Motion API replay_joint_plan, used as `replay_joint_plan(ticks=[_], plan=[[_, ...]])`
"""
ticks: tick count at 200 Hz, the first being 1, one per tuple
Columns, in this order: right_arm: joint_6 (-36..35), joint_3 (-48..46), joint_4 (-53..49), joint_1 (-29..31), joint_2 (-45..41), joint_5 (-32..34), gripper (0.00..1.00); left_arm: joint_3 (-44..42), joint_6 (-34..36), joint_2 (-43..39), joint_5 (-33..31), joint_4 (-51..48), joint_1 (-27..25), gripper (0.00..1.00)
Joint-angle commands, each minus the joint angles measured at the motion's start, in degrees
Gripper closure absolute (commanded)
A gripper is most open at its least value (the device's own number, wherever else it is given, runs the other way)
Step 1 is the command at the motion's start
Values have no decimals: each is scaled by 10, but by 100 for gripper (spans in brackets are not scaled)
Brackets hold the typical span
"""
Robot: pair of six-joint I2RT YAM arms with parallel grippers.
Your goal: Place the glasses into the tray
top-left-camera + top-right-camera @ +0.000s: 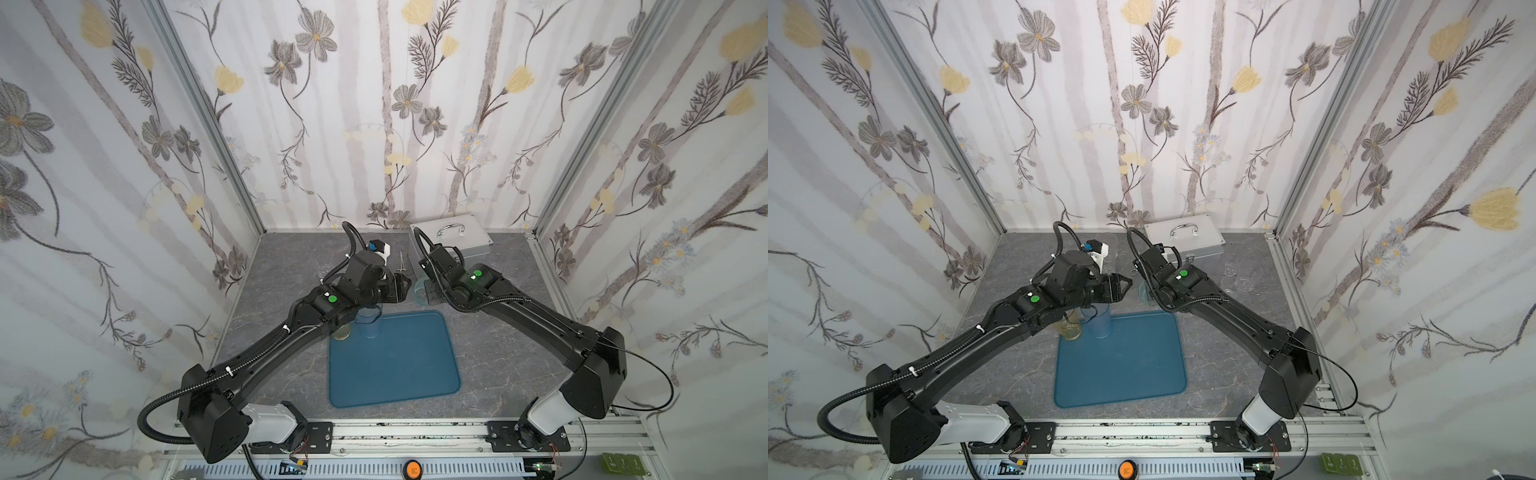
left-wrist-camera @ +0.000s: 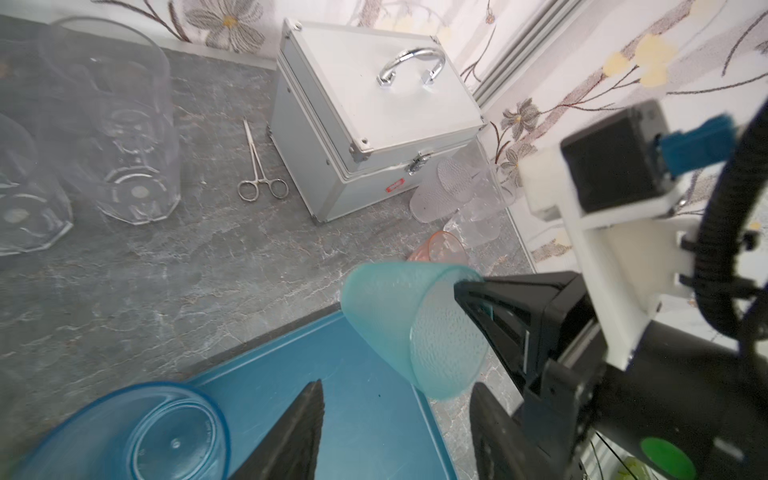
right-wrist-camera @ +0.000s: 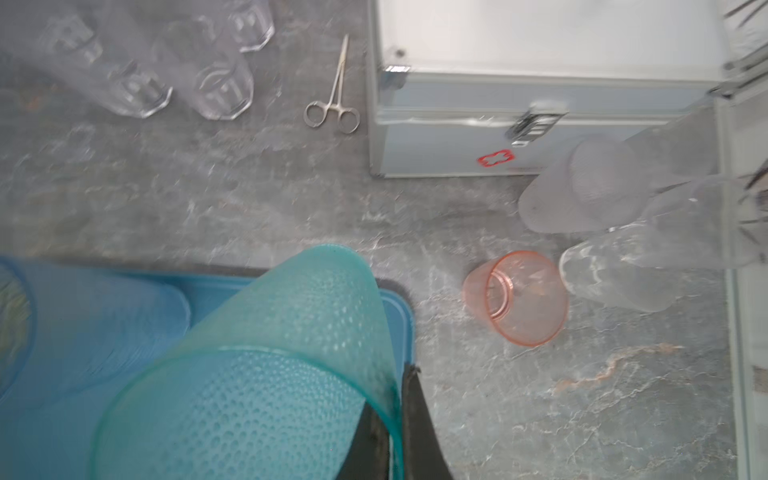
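the right end effector (image 3: 395, 436) is clamped on the rim of a tall dimpled translucent teal tumbler (image 3: 266, 353), one finger inside the mouth and one outside. the teal tumbler (image 2: 399, 316) is off the surface and tilted, its mouth towards that end effector (image 2: 490, 307), over the far right corner of the flat teal-blue plastic tray (image 2: 365, 415). in both top views it shows as a pale teal patch (image 1: 419, 291) (image 1: 1144, 291) just beyond the tray's far edge, between the two wrists.

the left end effector (image 2: 395, 432) is open and grips nothing; its two dark fingers (image 2: 299, 432) stand apart over the tray. beside them a tall translucent blue tumbler (image 2: 137, 432) stands upright in the tray's far left part (image 1: 370, 322). a tall translucent yellow tumbler (image 1: 1070, 328) stands next to it at the far left corner, partly hidden by the left arm.

a short pink tumbler (image 3: 519, 299) is on the grey marbled surface (image 3: 249, 187), outside the tray. clear tumblers sit in two groups on the surface, one at the far left (image 2: 124, 145) and one beside the silver metal case with a handle (image 2: 374, 124), near the right wall (image 3: 582, 195). steel scissor-handled forceps (image 2: 259, 166) lie flat just beside the case.
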Motion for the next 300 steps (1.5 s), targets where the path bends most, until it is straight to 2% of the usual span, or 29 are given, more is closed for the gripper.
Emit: replay_joint_plan(ticks=[1,24,65,141,248,277,300], plan=[[-25,11,-35,4,17,-67,96,-13,58,-24,-45,7,10,41],[-31,15,-49,12,38,-82,98,-30,114,-55,-85,12,11,41],[-33,33,-43,18,83,-101,98,-96,192,-100,-97,67,16,40],[-39,82,-36,39,166,-106,98,-152,199,-111,-73,108,25,40],[-39,102,-26,37,207,-74,97,-161,197,-113,-54,121,32,40],[-39,112,-31,38,211,-73,89,-165,198,-111,-52,122,32,40],[-37,114,-34,38,199,-72,75,-166,197,-113,-58,122,34,40]])
